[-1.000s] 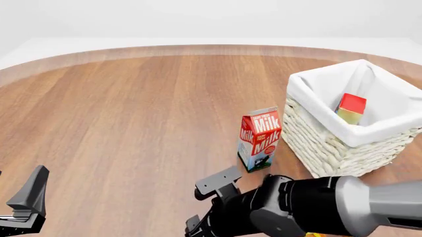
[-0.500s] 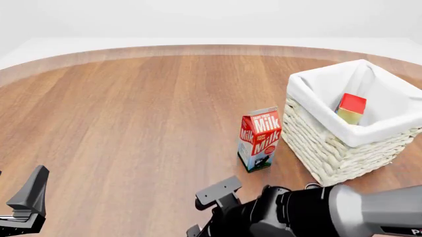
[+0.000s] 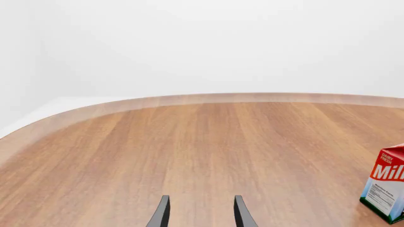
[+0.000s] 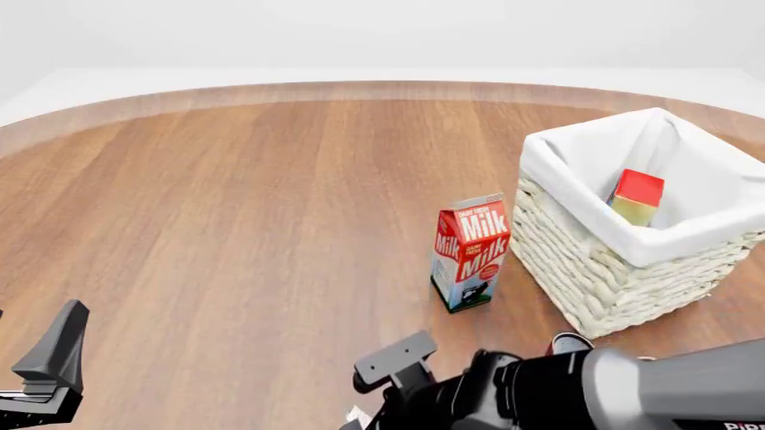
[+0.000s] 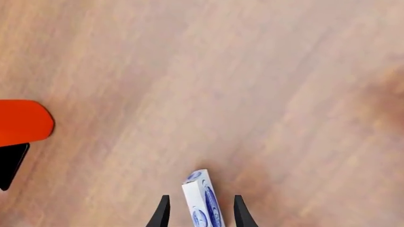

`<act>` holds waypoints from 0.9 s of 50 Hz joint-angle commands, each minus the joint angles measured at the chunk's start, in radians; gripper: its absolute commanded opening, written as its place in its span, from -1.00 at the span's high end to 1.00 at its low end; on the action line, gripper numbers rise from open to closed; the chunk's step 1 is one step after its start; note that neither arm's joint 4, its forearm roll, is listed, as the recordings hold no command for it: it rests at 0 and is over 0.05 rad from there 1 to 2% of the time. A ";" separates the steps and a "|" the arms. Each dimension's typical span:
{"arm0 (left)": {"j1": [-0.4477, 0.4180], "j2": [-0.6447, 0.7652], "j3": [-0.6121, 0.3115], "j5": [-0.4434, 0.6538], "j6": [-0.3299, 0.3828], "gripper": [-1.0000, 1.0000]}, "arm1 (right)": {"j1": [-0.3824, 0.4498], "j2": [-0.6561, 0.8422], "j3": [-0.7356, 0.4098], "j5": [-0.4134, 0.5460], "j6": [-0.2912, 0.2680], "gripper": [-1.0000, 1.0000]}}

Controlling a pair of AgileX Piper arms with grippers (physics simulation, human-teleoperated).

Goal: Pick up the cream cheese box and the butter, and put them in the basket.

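The right arm lies low along the near edge of the front view, its grey and black forearm coming in from the right, with the right pincer [image 5: 198, 213] pointing down at the wooden tabletop [image 4: 239, 206]. In the right wrist view its two dark fingers [image 5: 162, 213] stand apart, one on each side of the cream cheese box [image 5: 203, 201], a narrow white box with blue print that rests on the wood between them. Whether the fingers touch the box cannot be told; small gaps show on both sides. The print on the box is too small to read.

The left arm barely enters the front view at the lower left corner. The left pincer [image 3: 198, 215] has its fingers apart with nothing between them, looking out low over bare wood.

The butter [image 4: 635, 197] sits inside the basket [image 4: 597, 269], leaning against the white liner, red on top and yellowish below; no lettering is legible there. Just beside the basket, to its left in the front view, stands an upright red and white carton [image 4: 470, 252] marked "Milk" in large letters; the left wrist view also shows "DAIRY FRESH" on it. An orange-red shape [image 5: 24, 120] shows at the edge of the right wrist view; what it is cannot be told.
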 commanded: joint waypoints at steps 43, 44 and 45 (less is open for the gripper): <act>0.000 0.000 0.000 0.000 0.000 -1.00 | 0.013 0.017 -0.010 -0.017 0.001 1.00; 0.000 0.000 0.000 0.000 0.000 -1.00 | 0.012 0.011 -0.012 -0.009 -0.002 1.00; 0.000 0.000 0.000 0.000 0.000 -1.00 | 0.010 0.006 -0.013 -0.002 -0.004 1.00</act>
